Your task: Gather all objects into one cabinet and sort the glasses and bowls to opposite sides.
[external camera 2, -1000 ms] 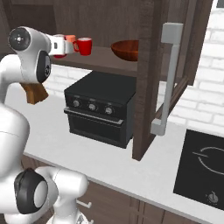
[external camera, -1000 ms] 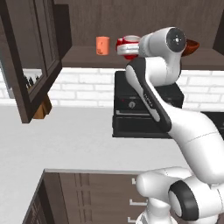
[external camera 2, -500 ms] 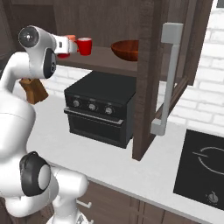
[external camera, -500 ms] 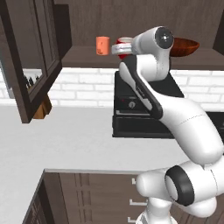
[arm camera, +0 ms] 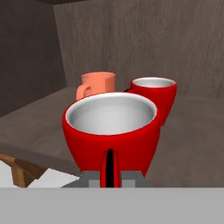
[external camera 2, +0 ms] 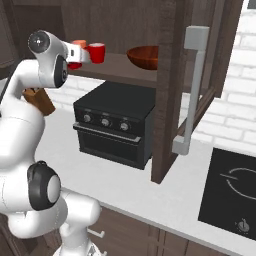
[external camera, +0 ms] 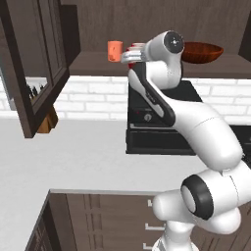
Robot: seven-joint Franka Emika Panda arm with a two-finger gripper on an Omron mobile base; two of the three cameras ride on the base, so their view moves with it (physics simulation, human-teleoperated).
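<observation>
Three cups and one bowl are in the cabinet (external camera 2: 165, 75), all on its lowest shelf (arm camera: 192, 131); two cups are glossy red and one is salmon-orange. The nearer red cup (arm camera: 111, 131) is at the shelf's front edge, right in front of the gripper (arm camera: 110, 173), its white inside open upward and its handle turned toward the camera, between the finger tips. The gripper seems clamped on that handle, though the finger tips themselves are mostly hidden under the cup. The second red cup (arm camera: 155, 98) stands upright further back, just beside the first and apart from it; the salmon-orange cup (arm camera: 97, 85) stands upright near the shelf's left rear corner, its handle pointing left in the hand view. In the left base view the salmon-orange cup (external camera: 115, 51) is left of the wrist; in the right base view one red cup (external camera 2: 97, 52) is just past the hand. The single wide reddish-brown bowl (external camera 2: 143, 56) sits upright, well apart from the cups, toward the shelf's right end; the left base view shows the bowl (external camera: 202, 51) behind the arm's upper joint. The arm (external camera: 191, 127) rises from the base, bends back at the elbow, and reaches level into the cabinet with the hand pointing at the back wall. One glass-paned door (external camera: 37, 63) hangs open on the left; one black oven (external camera 2: 112, 125) sits on the counter (external camera: 63, 152) beneath the shelf.
</observation>
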